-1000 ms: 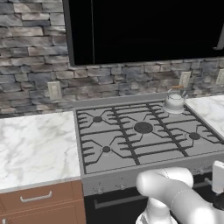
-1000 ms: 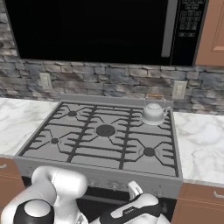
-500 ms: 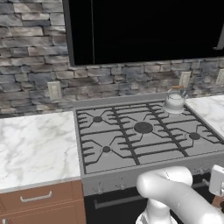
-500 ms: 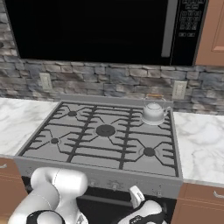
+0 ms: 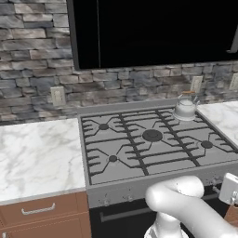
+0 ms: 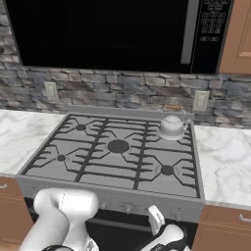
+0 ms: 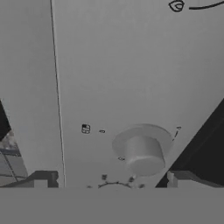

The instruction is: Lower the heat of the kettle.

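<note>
Facing stove knob [image 7: 142,154], kettle [image 6: 171,125] rear-right burner

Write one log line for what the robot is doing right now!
phase: reaching for knob | hand: open, tips either side of stove knob, not touching | kettle: back right burner | stove: front panel faced

Gripper [image 7: 107,183] fingertips cut off by the bottom band; markings beside knob [image 7: 142,151] too small to read.

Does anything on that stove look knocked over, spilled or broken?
Nothing stands out. The kettle sits upright on the back right burner of the stove, its lid on, and the grates look straight and clean.
</note>
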Tool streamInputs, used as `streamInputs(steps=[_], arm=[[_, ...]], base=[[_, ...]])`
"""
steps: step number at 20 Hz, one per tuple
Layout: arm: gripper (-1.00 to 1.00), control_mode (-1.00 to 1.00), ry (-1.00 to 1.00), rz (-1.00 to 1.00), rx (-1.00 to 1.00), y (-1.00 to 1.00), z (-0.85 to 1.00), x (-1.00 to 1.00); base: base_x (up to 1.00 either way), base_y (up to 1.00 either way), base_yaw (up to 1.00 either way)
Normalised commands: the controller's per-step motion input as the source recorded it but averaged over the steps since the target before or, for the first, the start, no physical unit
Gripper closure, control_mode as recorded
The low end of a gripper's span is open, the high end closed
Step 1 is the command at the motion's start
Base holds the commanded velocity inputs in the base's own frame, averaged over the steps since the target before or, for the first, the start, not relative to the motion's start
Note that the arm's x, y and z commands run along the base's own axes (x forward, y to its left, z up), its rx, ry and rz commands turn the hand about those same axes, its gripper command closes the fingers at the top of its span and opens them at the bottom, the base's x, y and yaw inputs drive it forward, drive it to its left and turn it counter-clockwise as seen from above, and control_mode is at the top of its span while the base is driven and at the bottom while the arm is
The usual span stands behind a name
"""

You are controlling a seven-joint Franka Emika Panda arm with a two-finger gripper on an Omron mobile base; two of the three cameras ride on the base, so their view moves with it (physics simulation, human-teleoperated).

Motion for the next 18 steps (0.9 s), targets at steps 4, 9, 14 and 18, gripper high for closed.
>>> streamInputs(steps=[4,9,14,18], arm=[[-1.0,-1.0,-0.01,0.0,0.0,-0.02,-0.15,0.18],[-1.0,-1.0,-0.06,0.0,0.01,-0.09,-0.24,0.01],[-1.0,-1.0,-0.07,0.0,0.0,-0.11,-0.26,0.0],[-1.0,-1.0,-0.07,0.0,0.0,-0.13,-0.38,0.0]], base=[[0.0,0.0,0.0],[0.0,0.0,0.0],[0.0,0.0,0.0],[0.0,0.0,0.0]])
